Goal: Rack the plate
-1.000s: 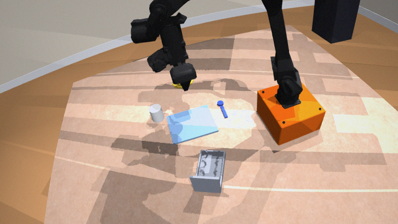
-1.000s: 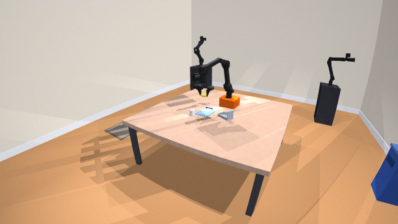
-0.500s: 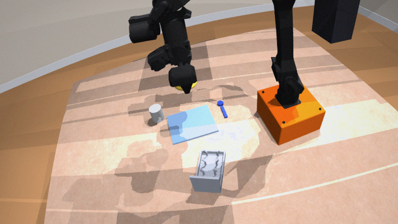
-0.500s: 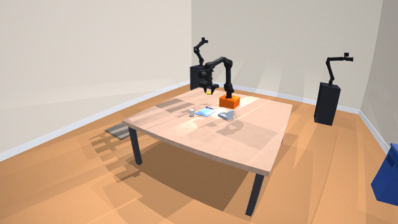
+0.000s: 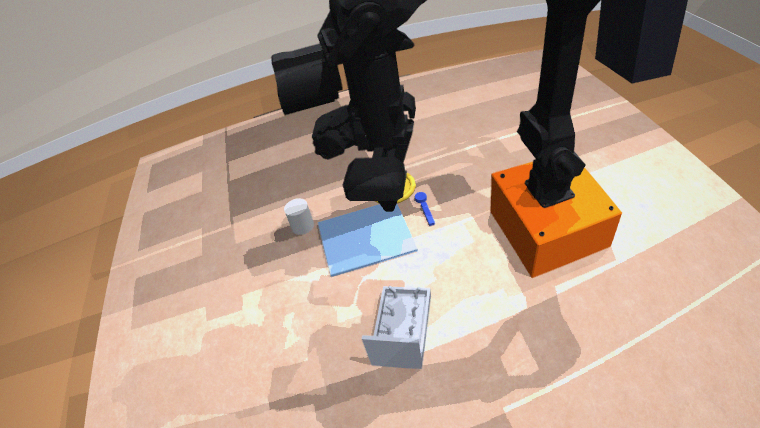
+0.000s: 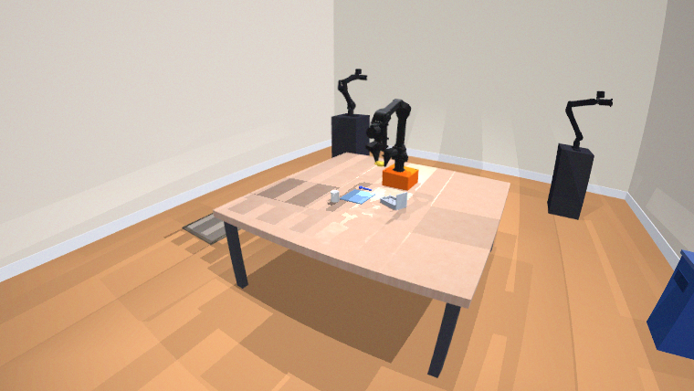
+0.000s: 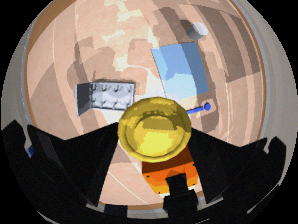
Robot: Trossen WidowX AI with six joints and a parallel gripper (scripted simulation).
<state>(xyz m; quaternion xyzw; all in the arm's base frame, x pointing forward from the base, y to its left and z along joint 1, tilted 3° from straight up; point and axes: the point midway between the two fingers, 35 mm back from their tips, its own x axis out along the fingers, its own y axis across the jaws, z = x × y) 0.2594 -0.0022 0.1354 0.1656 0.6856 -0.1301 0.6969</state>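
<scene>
The yellow round plate is raised above the table, its round face toward the wrist camera. My gripper is shut on the plate, one finger at each side of its rim. In the top view the gripper hides much of the plate, and its exact tilt is hard to tell. The grey dish rack stands on the table, away from the plate. It has two rows of short pegs inside and a taller panel at one end. Its slots hold nothing.
A light blue board lies between the gripper and the rack. A white-grey cup stands beside it. A blue spoon-like piece lies nearby. The arm's orange base stands on the table.
</scene>
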